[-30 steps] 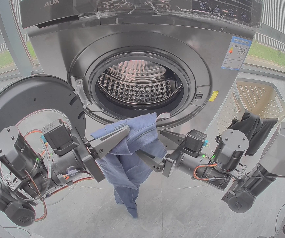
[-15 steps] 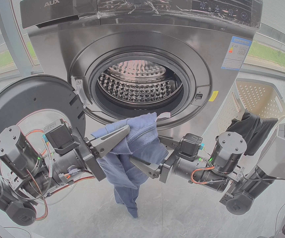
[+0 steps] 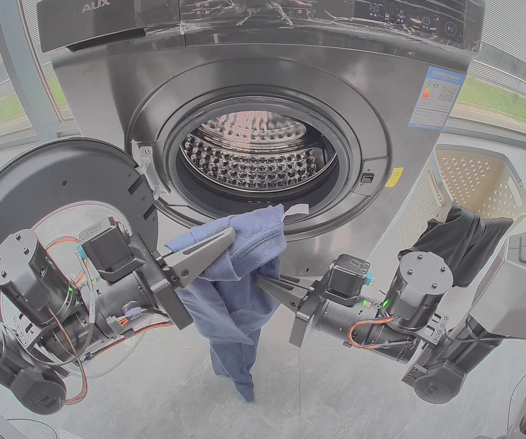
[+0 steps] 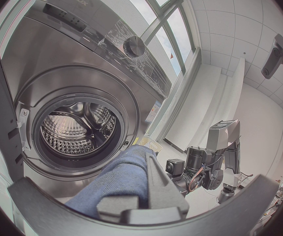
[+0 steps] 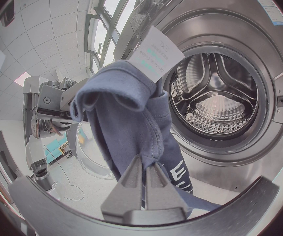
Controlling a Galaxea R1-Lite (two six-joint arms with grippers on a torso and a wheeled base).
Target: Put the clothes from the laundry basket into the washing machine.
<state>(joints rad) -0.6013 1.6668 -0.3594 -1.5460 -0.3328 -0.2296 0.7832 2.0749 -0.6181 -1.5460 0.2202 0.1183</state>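
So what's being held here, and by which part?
The blue garment, by both grippers: the left gripper clamps its bunched upper fold near the white tag, and the right gripper pinches a seamed edge lower down.

Right hand closed on blue garment — retracted

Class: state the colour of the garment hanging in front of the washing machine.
Blue garment; clearest in the right wrist view.
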